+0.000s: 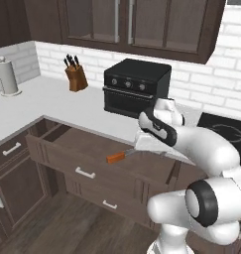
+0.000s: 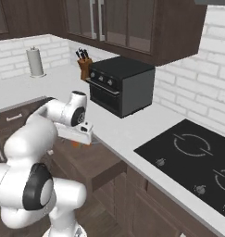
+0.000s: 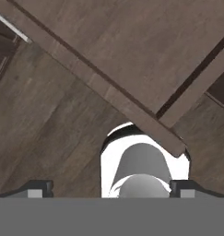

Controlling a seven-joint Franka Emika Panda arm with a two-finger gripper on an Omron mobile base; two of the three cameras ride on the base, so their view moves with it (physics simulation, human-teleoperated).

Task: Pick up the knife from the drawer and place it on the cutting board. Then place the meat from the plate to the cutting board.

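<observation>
I've got the drawer (image 1: 92, 149) pulled open under the counter (image 1: 52, 106), and the knife (image 1: 117, 157) lies inside it on the bare bottom, orange handle toward the left, blade running right toward the arm. My gripper (image 3: 111, 189) hangs over the drawer's right part, fingers (image 3: 37, 189) spread as wide as they go and holding nothing. In the hand view I'm looking down past the drawer's front wall at the floor, and the knife isn't between the tips. From the left base view the hand sits just right of the blade, above it. The drawer's inside is open wood around the knife. The toaster oven (image 1: 136, 87) stands on the counter behind, the knife block (image 1: 76, 74) further left.
</observation>
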